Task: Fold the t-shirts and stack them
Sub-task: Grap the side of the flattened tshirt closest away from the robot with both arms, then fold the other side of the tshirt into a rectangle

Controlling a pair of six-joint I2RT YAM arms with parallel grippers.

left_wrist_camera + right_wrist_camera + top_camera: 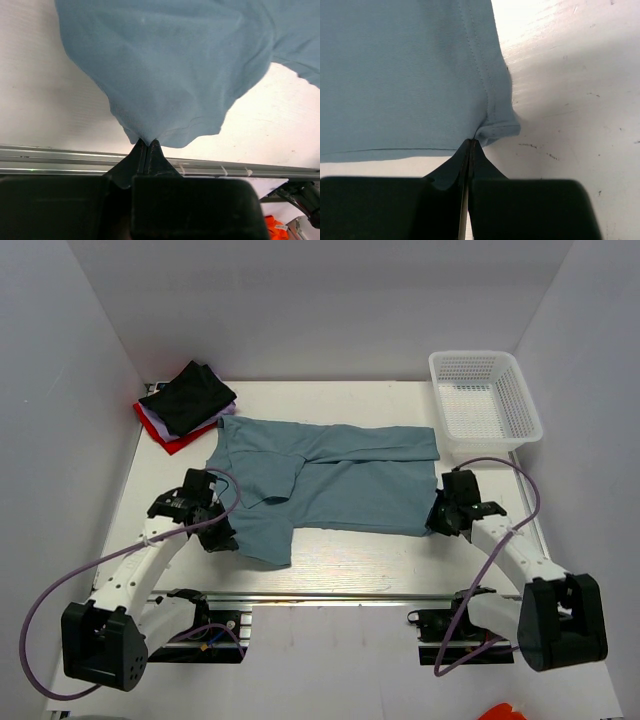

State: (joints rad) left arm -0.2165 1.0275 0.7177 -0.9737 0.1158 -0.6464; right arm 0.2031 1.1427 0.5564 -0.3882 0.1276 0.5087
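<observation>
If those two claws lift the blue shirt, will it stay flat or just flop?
Probably flops: the blue t-shirt puckers where the left gripper and right gripper pinch it. Its middle would likely sag between them. Seems light: thin, creased cloth.

A robotics lab test cell: bare white walls [330,310] enclose a white table [370,560], robot arms [140,562] bolted along its aluminium rail [330,597].

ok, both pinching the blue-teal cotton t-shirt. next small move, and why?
Likely raise both grippers together slightly, peeling the near edge up for a fold. The left gripper is shut on the near left edge of the dusty blue-teal cotton t-shirt, the right gripper on its near right hem corner; the cloth lies spread out between them.
</observation>
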